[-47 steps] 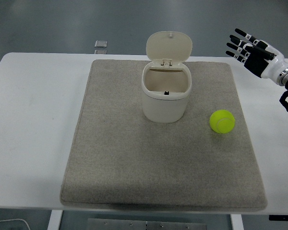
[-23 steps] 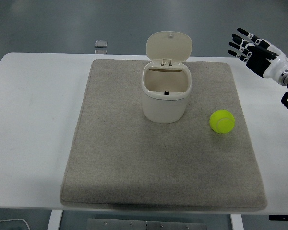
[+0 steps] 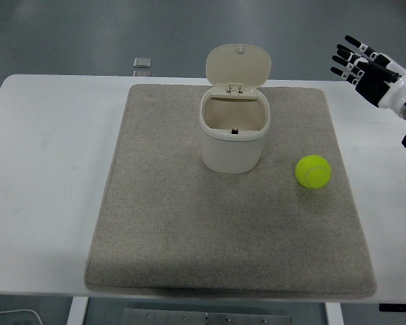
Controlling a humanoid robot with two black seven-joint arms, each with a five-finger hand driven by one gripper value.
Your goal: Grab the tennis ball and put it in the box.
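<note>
you are looking down on a white table (image 3: 47, 169) that is carrying a grey mat (image 3: 189, 237), and the cream box (image 3: 234, 137) is sitting on that mat toward its far half. the box's hinged lid (image 3: 237, 66) is standing upright behind the opening, so the inside is showing open to you.

the tennis ball (image 3: 314, 171) is lying on the mat to the right of the box and a little nearer to you than the box's base, apart from the box wall and not touching it. nothing is holding it or resting against it.

your right hand (image 3: 365, 66) is hanging in the air far to the right of the box, at about the height of the box's lid in the picture and beyond the mat's right edge. its fingers (image 3: 346, 59) are spreading out straight and apart, pointing toward the upper left, and they are gripping nothing. the hand is well apart from the ball, which is lying nearer the box than the hand is. the white wrist section is running off the picture's right edge.

behind the box and to its left, a small silver object (image 3: 142, 63) is lying on the floor past the table's far edge; it is too small to make out.
</note>
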